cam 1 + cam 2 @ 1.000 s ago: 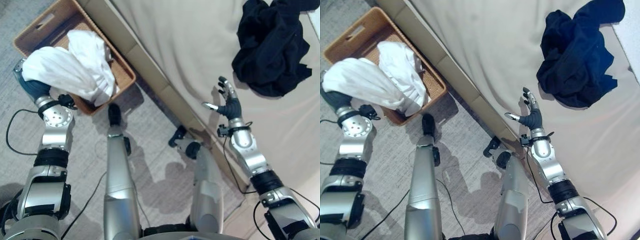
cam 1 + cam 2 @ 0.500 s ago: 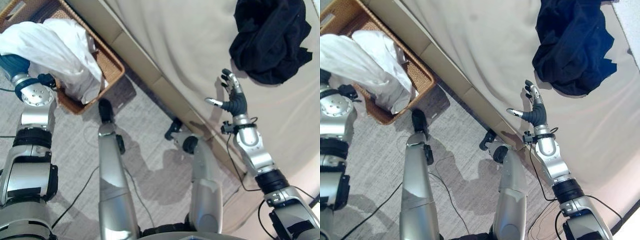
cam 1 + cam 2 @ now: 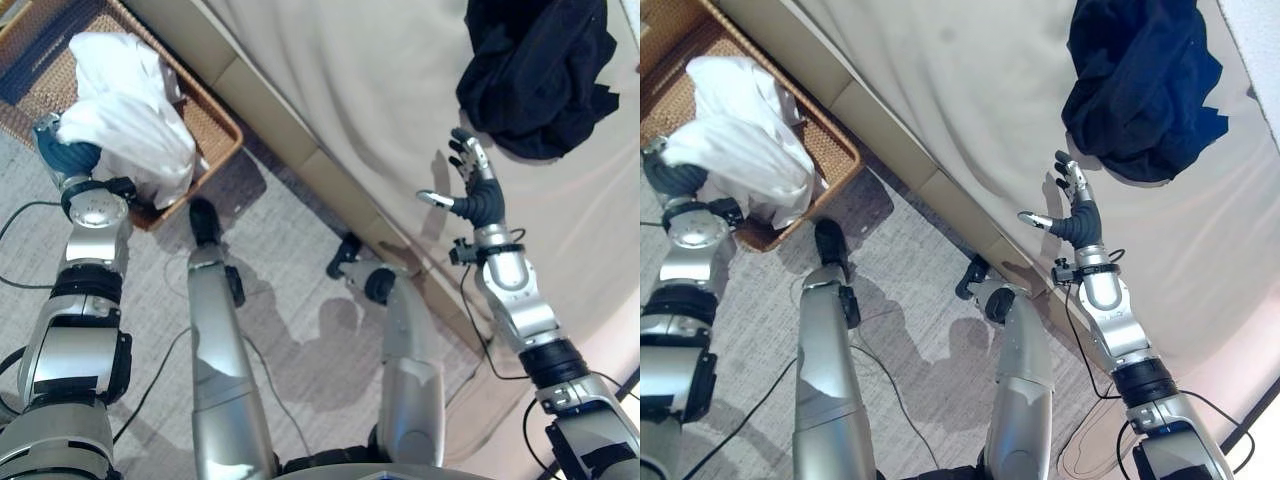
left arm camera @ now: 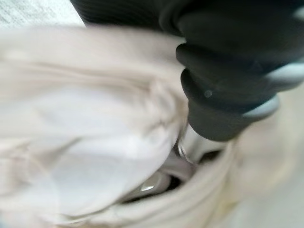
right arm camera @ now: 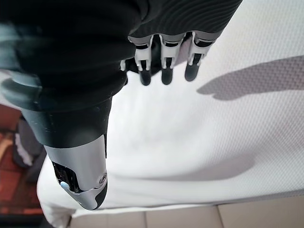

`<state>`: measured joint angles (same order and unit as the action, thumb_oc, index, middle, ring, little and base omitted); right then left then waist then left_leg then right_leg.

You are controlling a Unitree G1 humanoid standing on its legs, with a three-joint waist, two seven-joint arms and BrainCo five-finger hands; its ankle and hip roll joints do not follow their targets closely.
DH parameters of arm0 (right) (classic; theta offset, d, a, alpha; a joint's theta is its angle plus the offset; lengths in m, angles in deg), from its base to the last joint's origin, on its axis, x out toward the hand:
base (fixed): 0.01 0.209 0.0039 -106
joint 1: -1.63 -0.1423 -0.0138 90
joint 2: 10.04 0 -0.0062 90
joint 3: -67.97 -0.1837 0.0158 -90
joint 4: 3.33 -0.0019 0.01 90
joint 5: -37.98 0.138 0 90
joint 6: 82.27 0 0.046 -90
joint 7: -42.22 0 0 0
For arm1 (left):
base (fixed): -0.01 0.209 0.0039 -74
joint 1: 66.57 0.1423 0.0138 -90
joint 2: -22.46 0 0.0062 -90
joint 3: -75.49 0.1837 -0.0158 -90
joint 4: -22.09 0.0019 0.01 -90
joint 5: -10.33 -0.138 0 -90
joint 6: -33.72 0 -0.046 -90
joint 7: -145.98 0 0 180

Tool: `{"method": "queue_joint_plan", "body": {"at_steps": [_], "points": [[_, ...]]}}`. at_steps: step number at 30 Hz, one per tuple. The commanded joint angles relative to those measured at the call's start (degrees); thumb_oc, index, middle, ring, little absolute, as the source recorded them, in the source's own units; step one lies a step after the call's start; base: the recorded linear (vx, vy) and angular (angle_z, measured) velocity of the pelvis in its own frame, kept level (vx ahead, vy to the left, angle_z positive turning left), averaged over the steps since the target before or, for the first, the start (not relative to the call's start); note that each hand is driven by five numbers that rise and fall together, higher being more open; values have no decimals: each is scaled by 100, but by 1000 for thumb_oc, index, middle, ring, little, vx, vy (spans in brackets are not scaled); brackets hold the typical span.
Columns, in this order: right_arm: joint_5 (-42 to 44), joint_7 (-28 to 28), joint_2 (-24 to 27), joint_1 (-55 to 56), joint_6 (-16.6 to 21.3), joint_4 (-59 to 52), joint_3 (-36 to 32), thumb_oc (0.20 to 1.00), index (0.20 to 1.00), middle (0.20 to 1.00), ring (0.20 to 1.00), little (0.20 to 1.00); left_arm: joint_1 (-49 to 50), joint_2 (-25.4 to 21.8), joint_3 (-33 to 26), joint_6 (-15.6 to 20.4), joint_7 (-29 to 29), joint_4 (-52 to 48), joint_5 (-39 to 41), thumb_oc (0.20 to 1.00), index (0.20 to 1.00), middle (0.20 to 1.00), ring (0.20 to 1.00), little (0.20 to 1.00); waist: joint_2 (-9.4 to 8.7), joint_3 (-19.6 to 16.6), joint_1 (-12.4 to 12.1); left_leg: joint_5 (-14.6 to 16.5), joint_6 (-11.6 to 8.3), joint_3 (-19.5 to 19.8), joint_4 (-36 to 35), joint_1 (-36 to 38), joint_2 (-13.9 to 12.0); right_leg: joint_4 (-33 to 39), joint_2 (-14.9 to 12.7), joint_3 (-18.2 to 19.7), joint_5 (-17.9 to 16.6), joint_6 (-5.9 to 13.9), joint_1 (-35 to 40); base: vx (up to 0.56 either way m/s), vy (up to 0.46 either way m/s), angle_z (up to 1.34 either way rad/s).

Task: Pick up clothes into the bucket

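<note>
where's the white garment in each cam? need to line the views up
Left eye view: white garment upper left, bunched over the wicker basket, draped over the left hand.
Right eye view: upper left again, over the same basket.
Left wrist view: pale folds wrapped close around the left hand.
Right wrist view: cannot pick it out.
Shared landmark in the eye views: the basket's near corner.

Two silver-grey arms, dark-covered hands.
Left arm [image 3: 85, 300] and right arm [image 3: 515, 300]: smooth silver shells broken by black bands; round silver disc [image 3: 96, 212] by the left wrist. Right hand [image 3: 475, 195]: dark ribbed cover, silver fingers [image 5: 165, 66] with dark tips. Left hand [image 4: 228, 71]: same dark ribbed cover.
</note>
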<state>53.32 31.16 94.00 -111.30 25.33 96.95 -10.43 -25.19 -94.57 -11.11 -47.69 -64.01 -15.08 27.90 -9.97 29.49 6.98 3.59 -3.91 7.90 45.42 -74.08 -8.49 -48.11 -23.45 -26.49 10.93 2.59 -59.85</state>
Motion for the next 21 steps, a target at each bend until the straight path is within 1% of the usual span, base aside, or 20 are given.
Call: {"method": "queue_joint_plan", "body": {"at_steps": [1,4,5,8,10,11,13,14,15,17,19,20,21], "points": [[180,36,96,437,179,-314,-233,1000,1000,1000,1000,1000,71,-88,19,-8,137,215,115,1000,1000,1000,1000,1000,25,-636,-117,481,173,-231,392,-22,-44,505,172,646,-804,587,-413,0,0,0],[176,69,78,450,152,-286,-233,1000,1000,1000,1000,1000,59,-134,48,-78,253,273,108,1000,1000,1000,1000,1000,36,-650,-123,470,176,-236,365,-4,-43,539,176,635,-830,593,-386,0,0,0],[182,101,59,471,124,-285,-276,1000,1000,1000,1000,1000,107,-191,54,-106,420,287,159,1000,1000,1000,1000,1000,60,-668,-130,477,179,-246,349,25,-45,562,180,640,-837,612,-362,0,0,0],[226,164,43,539,107,-286,-335,1000,1000,1000,1000,1000,208,-272,45,-128,630,278,260,1000,1000,1000,1000,1000,86,-708,-137,516,189,-242,392,72,-40,568,181,653,-820,614,-302,0,0,0],[228,167,42,542,106,-288,-337,1000,1000,1000,1000,1000,205,-278,48,-126,639,285,266,1000,1000,1000,1000,1000,86,-706,-138,520,189,-240,397,73,-41,566,182,650,-817,615,-298,0,0,0],[282,211,48,588,86,-255,-404,1000,1000,1000,1000,1000,334,-358,27,-150,849,256,305,1000,1000,1000,1000,1000,120,-721,-151,554,202,-258,429,106,-43,554,189,673,-794,609,-282,4,32,0],[276,242,33,604,63,-234,-429,1000,1000,1000,1000,1000,378,-412,-4,-147,927,236,331,1000,1000,1000,1000,1000,134,-738,-159,578,212,-273,441,137,-47,587,192,675,-803,613,-232,2,16,0],[254,229,3,604,60,-184,-435,1000,1000,1000,1000,1000,396,-426,-30,-56,840,107,310,1000,1000,1000,1000,1000,142,-752,-169,578,212,-285,422,170,-59,634,194,665,-822,625,-191,0,0,0],[252,228,2,604,61,-182,-433,1000,1000,1000,1000,1000,403,-424,-33,-56,835,101,307,1000,1000,1000,1000,1000,142,-749,-169,577,213,-286,419,175,-60,638,196,664,-825,625,-185,0,0,0],[244,185,-36,612,67,-135,-476,1000,1000,1000,1000,1000,621,-322,-108,167,724,-282,382,1000,1000,1000,1000,1000,150,-742,-216,530,209,-318,239,333,-49,797,171,633,-885,656,-41,0,0,0],[231,176,-42,615,61,-106,-490,1000,1000,1000,1000,1000,735,-287,-152,219,701,-412,369,1000,1000,1000,1000,1000,158,-721,-232,496,207,-333,120,435,-42,889,159,617,-926,673,42,0,0,0],[191,155,-80,613,39,-42,-540,1000,1000,1000,1000,1000,898,-123,-291,399,799,-571,810,1000,1000,1000,1000,1000,171,-724,-264,453,204,-401,-69,613,-36,1052,145,611,-1002,702,189,0,0,0],[190,155,-76,616,39,-42,-534,1000,1000,1000,1000,1000,916,-122,-300,404,808,-578,823,1000,1000,1000,1000,1000,171,-717,-261,445,205,-408,-89,639,-36,1069,147,612,-1012,703,211,-14,42,1]]}}
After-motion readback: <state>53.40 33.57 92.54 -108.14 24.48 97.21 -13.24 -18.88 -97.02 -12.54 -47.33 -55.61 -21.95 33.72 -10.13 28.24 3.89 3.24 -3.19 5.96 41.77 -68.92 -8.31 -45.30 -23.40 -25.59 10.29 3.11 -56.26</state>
